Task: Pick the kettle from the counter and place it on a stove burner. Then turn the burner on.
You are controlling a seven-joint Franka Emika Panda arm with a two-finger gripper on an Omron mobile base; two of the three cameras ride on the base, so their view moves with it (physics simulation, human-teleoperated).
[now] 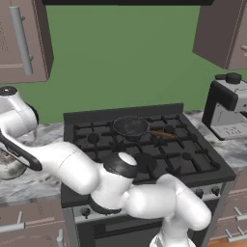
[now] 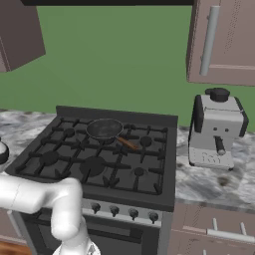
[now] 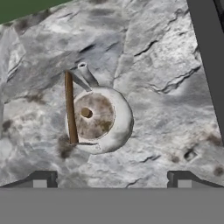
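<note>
The squat silvery kettle (image 3: 99,118) stands on the marbled counter (image 3: 166,109), straight ahead of my gripper (image 3: 111,180) in the hand view. Its brown arched handle (image 3: 69,107) runs along its left side and its spout (image 3: 85,72) points to the top of the picture. My fingertips (image 3: 41,179) stand wide apart and hold nothing; the gripper is open above the kettle, clear of it. In the left base view the kettle (image 1: 7,170) peeks out at the far left, partly behind my arm. A mid-sized black burner cap (image 2: 49,158) sits under the grates at the stove's front left.
A dark frying pan (image 2: 104,128) with a wooden handle sits on a rear burner. A coffee machine (image 2: 216,129) stands on the counter right of the stove. Knobs (image 2: 114,210) line the stove front. The stove's black edge (image 3: 210,65) runs close to the kettle.
</note>
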